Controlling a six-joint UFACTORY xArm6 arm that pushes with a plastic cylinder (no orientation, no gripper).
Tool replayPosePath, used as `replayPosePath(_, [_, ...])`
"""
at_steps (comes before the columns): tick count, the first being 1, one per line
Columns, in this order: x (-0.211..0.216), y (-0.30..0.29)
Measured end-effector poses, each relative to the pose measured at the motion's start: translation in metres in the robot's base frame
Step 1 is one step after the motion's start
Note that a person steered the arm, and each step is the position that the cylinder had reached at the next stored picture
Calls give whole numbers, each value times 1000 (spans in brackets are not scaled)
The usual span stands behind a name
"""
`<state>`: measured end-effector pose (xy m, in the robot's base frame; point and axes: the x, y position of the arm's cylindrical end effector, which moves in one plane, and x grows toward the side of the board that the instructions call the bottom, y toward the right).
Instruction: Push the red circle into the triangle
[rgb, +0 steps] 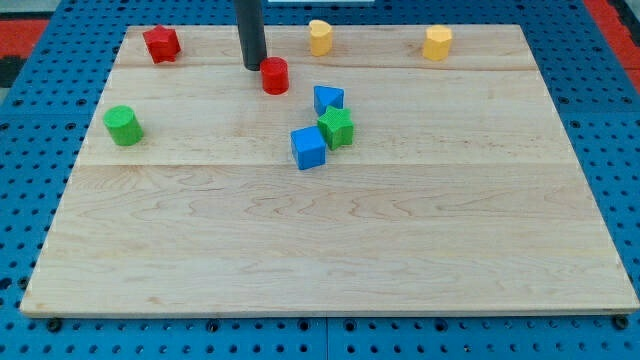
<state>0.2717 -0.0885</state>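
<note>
On board (330, 240): two red, two yellow, two green, two blue blocks; my tip (253, 66) beside red circle (275, 76); no fingers.

Pale wood desk (330, 240), smooth, matt, faint grain and plank seams. Around it, blue perforated board (30, 180), plastic-looking. Red circle (275, 76), blue triangle (327, 98) and green block (124, 125): matt, plastic-looking. Dark rod (250, 30), slight sheen.
</note>
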Motion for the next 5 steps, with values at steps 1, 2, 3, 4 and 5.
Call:
replayPosePath(1, [1,-4])
replayPosePath(2, [5,52])
replayPosePath(3, [27,75])
replayPosePath(4, [42,82])
replayPosePath(5, [51,106])
